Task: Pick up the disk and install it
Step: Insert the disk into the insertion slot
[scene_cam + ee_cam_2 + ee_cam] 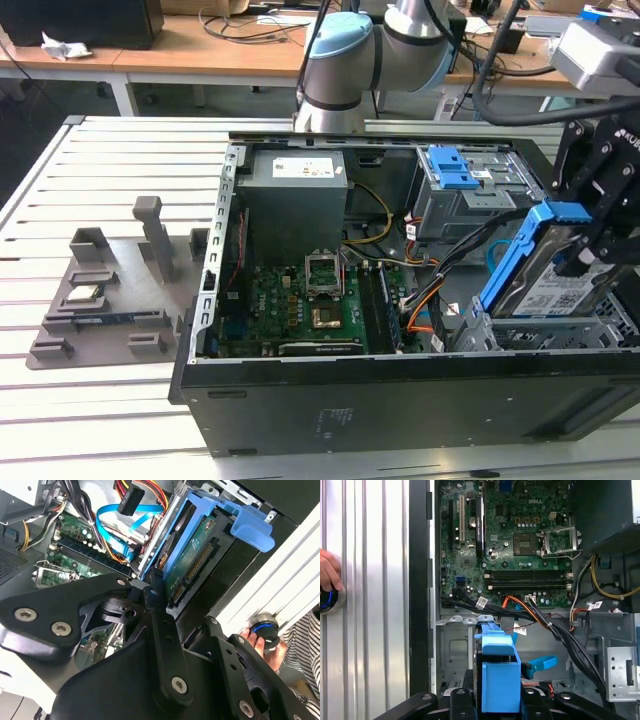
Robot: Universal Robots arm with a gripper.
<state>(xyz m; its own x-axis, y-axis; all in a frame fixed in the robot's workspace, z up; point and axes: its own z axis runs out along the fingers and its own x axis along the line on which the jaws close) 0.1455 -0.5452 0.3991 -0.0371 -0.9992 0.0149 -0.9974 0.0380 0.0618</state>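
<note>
Bright light, glare on table slats (285, 565), case (400, 400) perhaps shadowed inside

The disk (552, 288) carries a white label, print illegible.

Lower edge of the disk (545, 288) behind the drive cage wall (530, 335).

One disk (556, 288), one gripper (592, 248), one computer case (380, 400) (lid off), one grey holder (110, 312), one hand (328, 570)
</note>
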